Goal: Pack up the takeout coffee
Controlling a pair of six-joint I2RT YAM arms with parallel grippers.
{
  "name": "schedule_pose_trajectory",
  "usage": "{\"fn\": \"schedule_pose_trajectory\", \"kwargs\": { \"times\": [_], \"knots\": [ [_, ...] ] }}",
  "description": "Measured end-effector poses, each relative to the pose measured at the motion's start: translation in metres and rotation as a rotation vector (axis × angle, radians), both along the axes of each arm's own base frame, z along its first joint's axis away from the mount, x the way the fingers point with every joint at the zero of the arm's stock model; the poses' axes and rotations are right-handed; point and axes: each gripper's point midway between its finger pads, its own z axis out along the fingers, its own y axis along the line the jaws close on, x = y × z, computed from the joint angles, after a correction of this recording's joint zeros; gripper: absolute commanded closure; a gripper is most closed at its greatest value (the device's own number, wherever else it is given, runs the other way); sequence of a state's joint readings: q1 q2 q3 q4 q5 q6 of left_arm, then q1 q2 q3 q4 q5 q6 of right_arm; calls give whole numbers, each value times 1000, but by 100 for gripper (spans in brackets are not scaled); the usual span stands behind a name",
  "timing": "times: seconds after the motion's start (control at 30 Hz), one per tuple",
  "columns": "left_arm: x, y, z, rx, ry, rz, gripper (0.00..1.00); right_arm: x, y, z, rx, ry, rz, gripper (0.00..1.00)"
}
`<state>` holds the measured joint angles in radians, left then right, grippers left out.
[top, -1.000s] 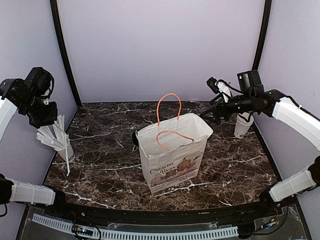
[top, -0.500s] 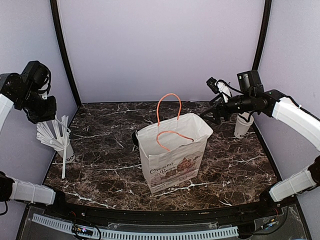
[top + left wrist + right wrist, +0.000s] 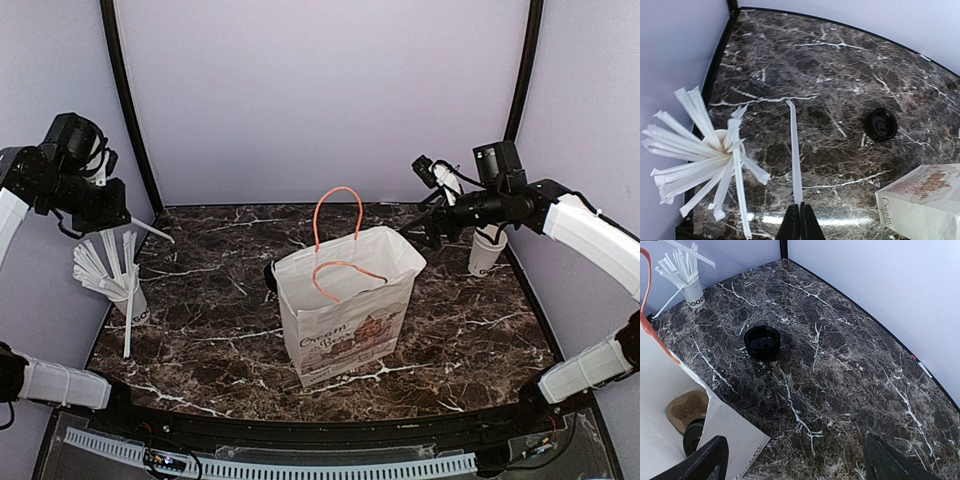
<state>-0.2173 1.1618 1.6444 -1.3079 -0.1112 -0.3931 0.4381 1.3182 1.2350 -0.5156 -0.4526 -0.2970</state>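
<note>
Dark marble table spreads beneath both my arms, with pale lilac walls around it. My left arm is raised high at the table's left edge, elbow bent and wrist tipped down. My left claw is pressed together on one end of a wrapped straw, which juts forward from the tips, clear of the surface. Below and to the left of that claw stands the straw cup, its straws fanned out. My right arm reaches in from the right, forearm nearly level. My right claw is spread wide, holding nothing, and hangs above the back right of the table. A plain white cup stands just to its right. Ahead of this claw a loose black lid lies on the marble. Below and to its left gapes the paper bag. Inside, beside a brown carrier, sits the takeout coffee, of which only the black lid shows.
</note>
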Motion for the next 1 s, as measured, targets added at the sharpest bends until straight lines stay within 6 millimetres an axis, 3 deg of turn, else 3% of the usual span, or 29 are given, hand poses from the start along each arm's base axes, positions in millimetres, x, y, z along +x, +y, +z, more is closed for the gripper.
{"fn": "schedule_pose_trajectory", "kwargs": {
  "times": [0.17,0.27,0.53,0.73,1.0],
  "knots": [
    [17,-46,28,-120,-132,-180,100,0,0,0,-1,0,-1,5],
    [22,-77,57,-214,-240,-302,100,1,0,-2,-4,2,-4,5],
    [5,-140,113,-439,-373,-628,100,6,-2,-9,-23,13,-22,4],
    [-28,-165,123,-536,-372,-816,100,11,-6,-12,-36,14,-43,4],
    [-75,-183,91,-565,-225,-954,100,16,-10,-16,-59,9,-64,4]
  ]
}}
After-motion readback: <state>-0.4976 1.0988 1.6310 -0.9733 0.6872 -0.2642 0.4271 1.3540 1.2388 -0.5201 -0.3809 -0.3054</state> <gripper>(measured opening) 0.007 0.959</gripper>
